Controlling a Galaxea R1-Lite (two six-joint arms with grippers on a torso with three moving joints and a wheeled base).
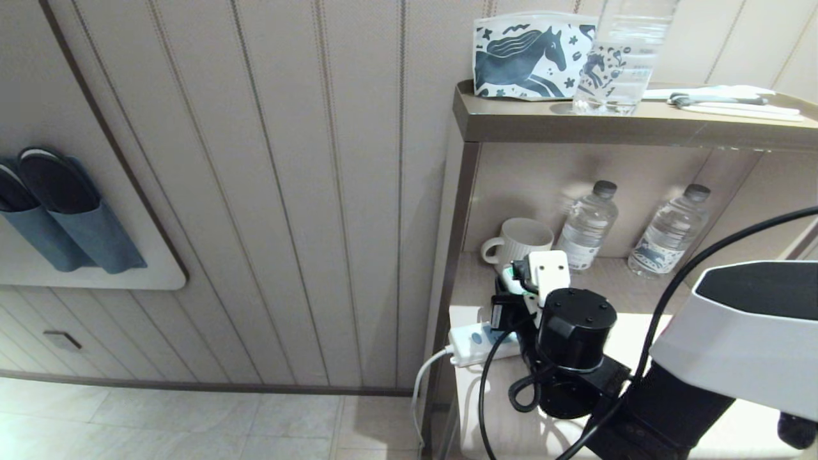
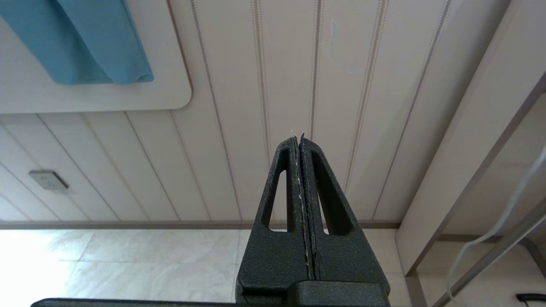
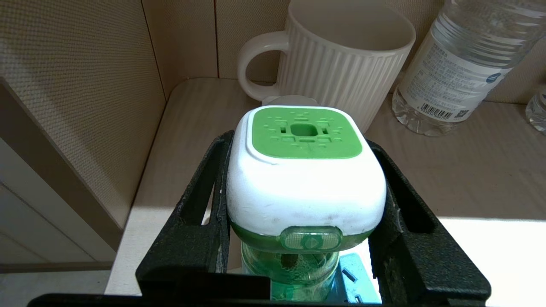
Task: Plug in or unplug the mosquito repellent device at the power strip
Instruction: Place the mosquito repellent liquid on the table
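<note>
Nearest the head camera looms the right arm's white and black casing, reaching forward into the lower shelf (image 1: 476, 281) of the side unit. Far to the left, out of the head view, the left gripper (image 2: 300, 140) idles with its fingers pressed flat together on nothing, pointing at the panelled wall (image 1: 287, 191) above the tiled floor. Moving right, the power strip (image 1: 476, 340) lies at the shelf's front left corner, its white cord dropping over the edge. Just above it the right gripper (image 3: 305, 200) holds the mosquito repellent device (image 3: 305, 179) by the two sides of its white head, jaws closed about halfway around it, green top facing up and the green liquid bottle hanging below. A corner of a light-blue socket panel (image 3: 352, 273) shows just under the bottle, so the device sits over the strip; whether its pins are seated in a socket is hidden. Behind stand a ribbed white mug (image 3: 341, 64), then a clear water bottle (image 3: 460, 64). One risk, as I judge it, is that the loose strip lifts or slides with any pull or push. Another is that the rounded head twists in the pads and bends the pins, or a rearward drift knocks the mug.
</note>
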